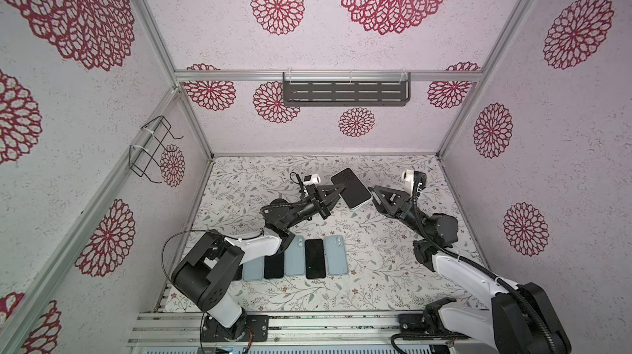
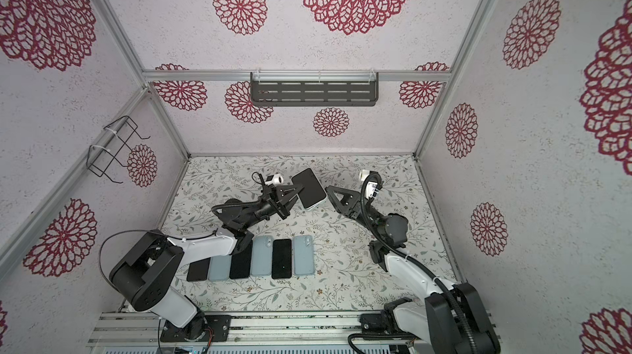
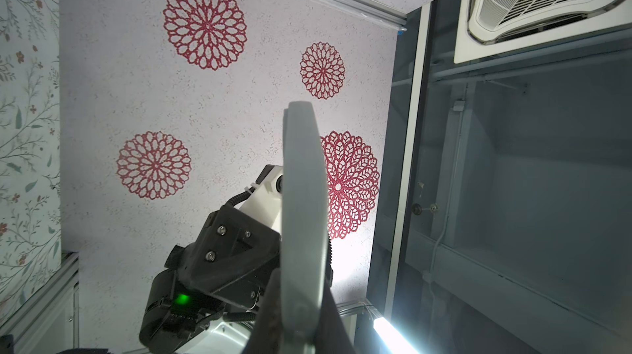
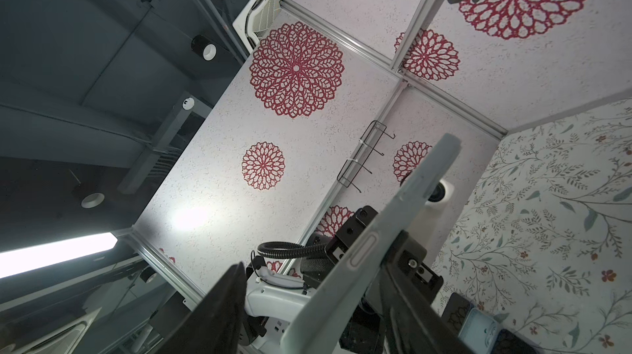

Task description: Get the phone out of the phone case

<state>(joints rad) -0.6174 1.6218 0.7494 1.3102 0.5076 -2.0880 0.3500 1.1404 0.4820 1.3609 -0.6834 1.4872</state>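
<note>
We see the slim rectangular glossy black-glass phone point(image 1: 350, 185), in its matte, round-cornered pale grey-blue case point(image 4: 393, 232), aloft over the floral tabletop point(image 1: 376, 267). The left gripper point(image 1: 337, 191) pinches its edge. The right gripper point(image 1: 372, 193) straddles it, fingers parted.

Black slotted shelf point(image 1: 345, 93) on back wall; wire rack point(image 1: 150, 145) on left wall; floral tabletop point(image 1: 376, 267).
</note>
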